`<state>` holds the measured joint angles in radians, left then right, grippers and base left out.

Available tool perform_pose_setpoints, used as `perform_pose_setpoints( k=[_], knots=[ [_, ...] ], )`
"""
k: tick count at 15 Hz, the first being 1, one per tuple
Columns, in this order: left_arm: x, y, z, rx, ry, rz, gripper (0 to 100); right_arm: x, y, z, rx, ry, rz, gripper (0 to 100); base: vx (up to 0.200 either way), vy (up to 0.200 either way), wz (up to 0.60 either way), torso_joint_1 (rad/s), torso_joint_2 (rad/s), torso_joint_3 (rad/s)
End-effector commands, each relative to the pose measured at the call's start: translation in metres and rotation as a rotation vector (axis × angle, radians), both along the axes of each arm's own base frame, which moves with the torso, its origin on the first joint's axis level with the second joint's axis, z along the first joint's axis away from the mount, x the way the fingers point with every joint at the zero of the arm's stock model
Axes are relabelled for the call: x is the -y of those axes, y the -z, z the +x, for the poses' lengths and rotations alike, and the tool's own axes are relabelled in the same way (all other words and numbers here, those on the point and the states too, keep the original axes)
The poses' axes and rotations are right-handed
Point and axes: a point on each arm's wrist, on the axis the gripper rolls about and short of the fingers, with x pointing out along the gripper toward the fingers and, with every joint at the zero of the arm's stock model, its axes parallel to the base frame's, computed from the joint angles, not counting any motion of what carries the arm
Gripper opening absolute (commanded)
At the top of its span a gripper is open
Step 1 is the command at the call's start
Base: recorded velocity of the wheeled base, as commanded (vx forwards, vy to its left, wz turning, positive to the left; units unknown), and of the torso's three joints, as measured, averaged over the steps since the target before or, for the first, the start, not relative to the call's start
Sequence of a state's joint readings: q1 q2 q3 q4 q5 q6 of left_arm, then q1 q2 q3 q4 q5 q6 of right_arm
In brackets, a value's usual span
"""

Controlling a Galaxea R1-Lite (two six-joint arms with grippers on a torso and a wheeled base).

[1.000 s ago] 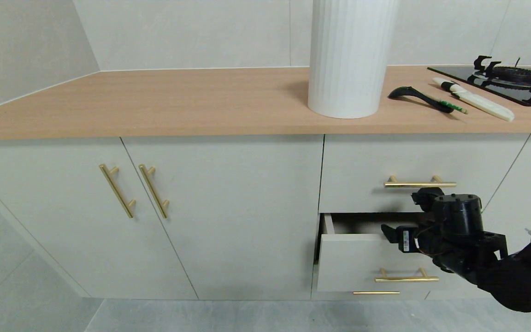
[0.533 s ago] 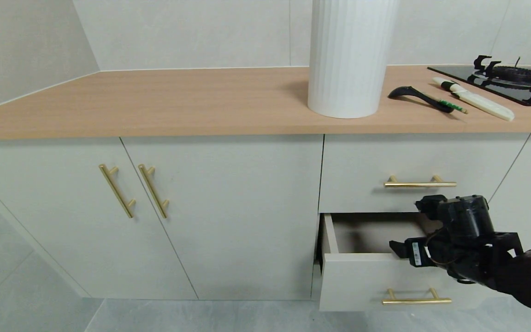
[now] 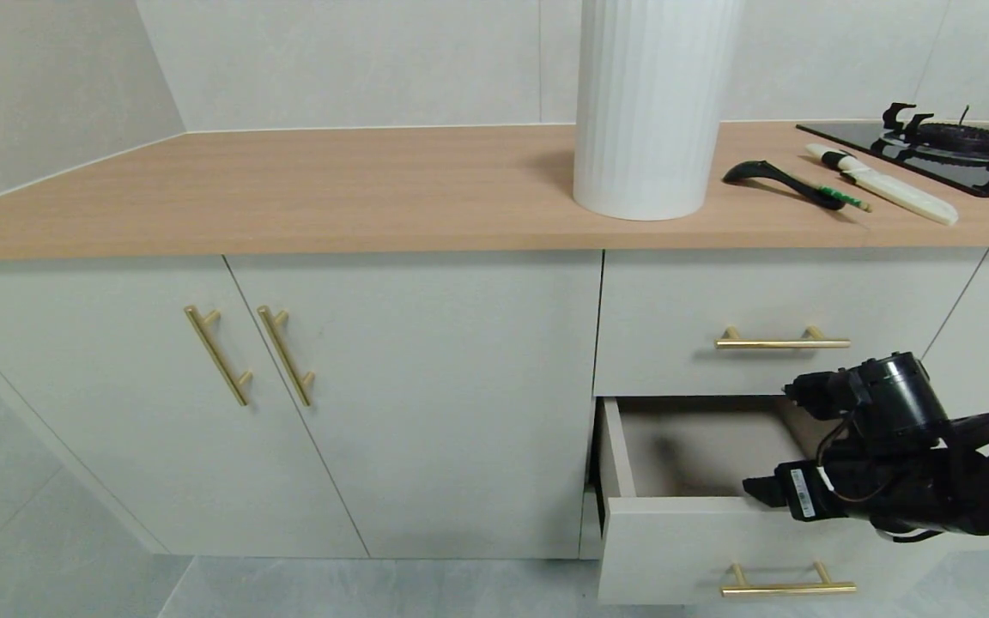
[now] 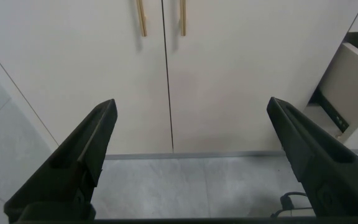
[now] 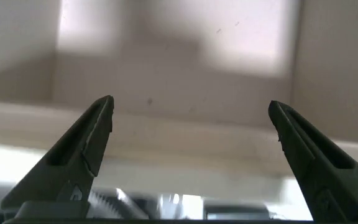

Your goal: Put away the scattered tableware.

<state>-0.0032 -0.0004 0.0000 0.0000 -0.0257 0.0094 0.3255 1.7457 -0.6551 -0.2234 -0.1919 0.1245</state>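
Note:
On the wooden countertop lie a black ladle, a thin green-handled utensil and a white knife. Below them the lower drawer stands pulled out, and the part of its inside that I can see is bare. My right gripper is open at the drawer's front panel, one finger at the top edge and one over the cavity. In the right wrist view the right gripper spans the drawer's rim. The left gripper hangs open and holds nothing, low in front of the cabinet doors.
A tall white ribbed cylinder stands on the counter beside the utensils. A black gas hob is at the far right. The upper drawer is closed. The double doors have gold handles. Grey floor lies below.
The lower drawer has slid further out toward me. My right gripper has drawn back with its front panel.

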Motion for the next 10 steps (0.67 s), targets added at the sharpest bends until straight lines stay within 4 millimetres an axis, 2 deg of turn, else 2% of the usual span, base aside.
perform_pose_setpoints(
  k=[1, 6, 10],
  knots=[
    [0.000, 0.000, 0.000, 0.000, 0.000, 0.000, 100, -0.001, -0.016, -0.006, 0.001, -0.025, 0.015, 100, 0.000, 0.000, 0.00, 0.000, 0.00, 0.000],
    [0.000, 0.000, 0.000, 0.000, 0.000, 0.000, 100, -0.001, -0.018, -0.020, -0.138, -0.063, -0.010, 100, 0.000, 0.000, 0.00, 0.000, 0.00, 0.000],
    [0.000, 0.000, 0.000, 0.000, 0.000, 0.000, 100, 0.003, -0.017, -0.038, -0.262, -0.157, -0.108, 100, 0.000, 0.000, 0.00, 0.000, 0.00, 0.000]
  ],
)
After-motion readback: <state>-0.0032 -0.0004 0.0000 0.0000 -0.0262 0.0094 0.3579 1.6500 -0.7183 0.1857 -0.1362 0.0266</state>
